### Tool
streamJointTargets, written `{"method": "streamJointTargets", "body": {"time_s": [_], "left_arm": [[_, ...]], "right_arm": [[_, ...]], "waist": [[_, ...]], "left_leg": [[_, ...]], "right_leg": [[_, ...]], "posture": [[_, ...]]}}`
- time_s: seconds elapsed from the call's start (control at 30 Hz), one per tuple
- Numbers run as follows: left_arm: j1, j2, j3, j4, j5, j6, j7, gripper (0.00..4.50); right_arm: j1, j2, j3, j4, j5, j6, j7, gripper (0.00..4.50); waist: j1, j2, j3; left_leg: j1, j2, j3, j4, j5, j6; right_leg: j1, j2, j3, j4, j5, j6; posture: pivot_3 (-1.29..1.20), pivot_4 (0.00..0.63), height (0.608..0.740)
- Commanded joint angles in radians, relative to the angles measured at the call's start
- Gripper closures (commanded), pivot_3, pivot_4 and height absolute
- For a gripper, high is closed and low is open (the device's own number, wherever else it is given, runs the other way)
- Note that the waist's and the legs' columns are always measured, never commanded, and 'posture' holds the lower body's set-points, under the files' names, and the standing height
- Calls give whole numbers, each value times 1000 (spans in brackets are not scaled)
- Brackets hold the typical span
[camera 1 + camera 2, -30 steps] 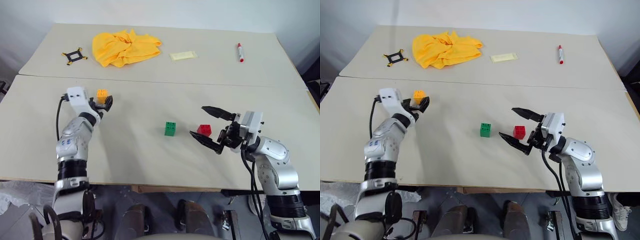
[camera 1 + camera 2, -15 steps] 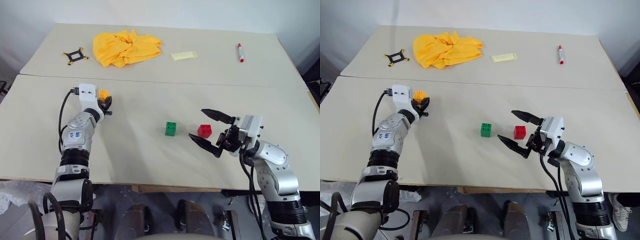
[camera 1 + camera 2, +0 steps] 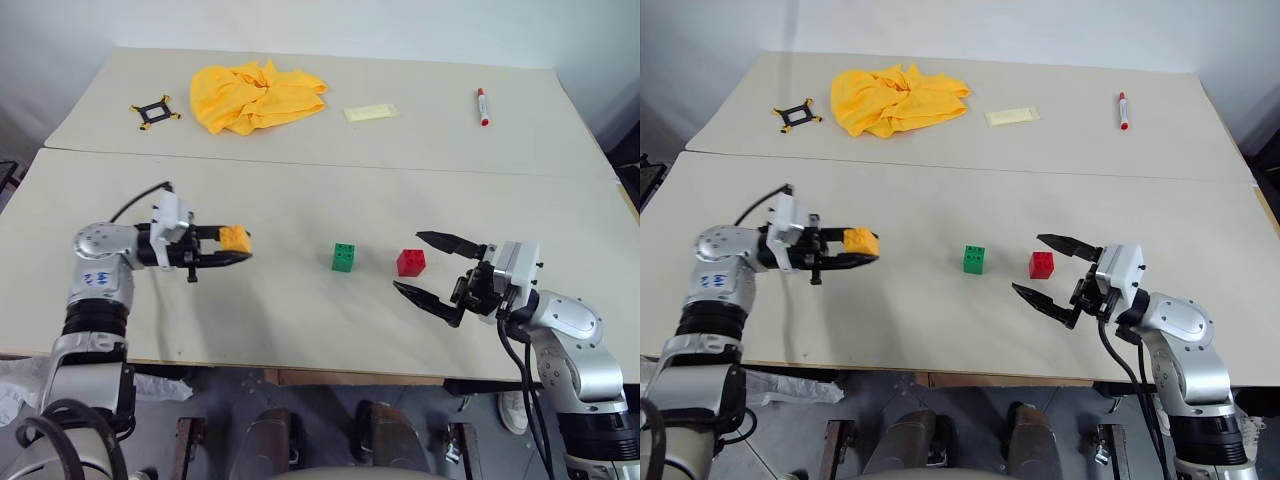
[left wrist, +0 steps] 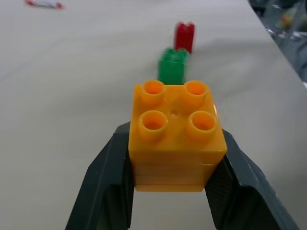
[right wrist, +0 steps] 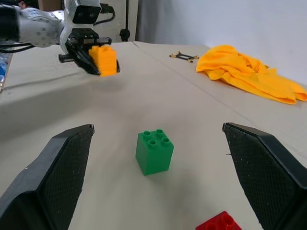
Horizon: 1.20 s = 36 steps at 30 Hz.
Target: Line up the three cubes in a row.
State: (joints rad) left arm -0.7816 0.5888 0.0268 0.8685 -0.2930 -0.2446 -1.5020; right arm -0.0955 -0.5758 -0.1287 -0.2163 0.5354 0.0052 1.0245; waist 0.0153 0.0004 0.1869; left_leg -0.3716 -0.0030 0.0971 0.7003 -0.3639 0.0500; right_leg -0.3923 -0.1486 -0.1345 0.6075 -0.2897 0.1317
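Orange cube (image 3: 236, 239) sits clenched in our left end effector (image 3: 232, 249) at centre-left of the frame, clear of the counter (image 3: 300, 320). Green cube (image 3: 343, 257) and red cube (image 3: 410, 262) lie to its right along the pointing line. Our right end effector (image 3: 436, 272) gapes empty beside the red one.

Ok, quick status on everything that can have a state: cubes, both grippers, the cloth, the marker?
left gripper: shut on the orange cube, pointing toward the green cube
orange cube: held off the table, studs up
green cube: on the table, upright, free
red cube: on the table, upright, free
right gripper: open, empty, beside the red cube
yellow cloth: crumpled
marker: lying flat, capped
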Motion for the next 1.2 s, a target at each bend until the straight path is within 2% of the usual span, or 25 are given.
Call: {"method": "streamJointTargets", "body": {"time_s": [0.03,0.27,0.67,0.73,0.93,1.2], "left_arm": [[-84,-31,-35,144,64,-118,-89,2973],[-204,-122,-73,342,166,-214,-30,2973],[-274,-157,-78,423,272,-201,8,2973],[-278,-158,-71,426,282,-197,29,2237],[-266,-147,-35,421,268,-219,32,487],[-251,-128,-11,418,275,-210,67,487]], "right_arm": [[17,-15,-34,-51,22,2,-1,0],[72,-26,-48,-102,23,20,-15,0],[142,-27,-62,-168,26,41,-40,0],[142,-27,-59,-171,26,44,-43,0],[133,-29,-58,-169,29,50,-41,0],[104,-25,-45,-150,25,56,-27,0]], "waist": [[0,0,0],[2,0,0],[5,-1,0],[5,-1,0],[6,-1,0],[6,-1,0]], "left_leg": [[0,-1,0,0,0,0],[0,-1,0,-1,0,0],[-1,0,0,-1,0,1],[-1,0,0,-1,0,1],[-1,1,0,0,0,1],[-1,1,0,0,0,1]], "right_leg": [[0,0,0,0,0,0],[0,0,-1,0,0,0],[-1,0,0,0,0,0],[-1,0,0,0,0,0],[-1,0,0,0,0,0],[-1,0,0,0,0,0]], "posture": [[0,150,740],[0,150,740],[0,150,740],[0,150,740],[0,150,740],[0,150,740]]}}
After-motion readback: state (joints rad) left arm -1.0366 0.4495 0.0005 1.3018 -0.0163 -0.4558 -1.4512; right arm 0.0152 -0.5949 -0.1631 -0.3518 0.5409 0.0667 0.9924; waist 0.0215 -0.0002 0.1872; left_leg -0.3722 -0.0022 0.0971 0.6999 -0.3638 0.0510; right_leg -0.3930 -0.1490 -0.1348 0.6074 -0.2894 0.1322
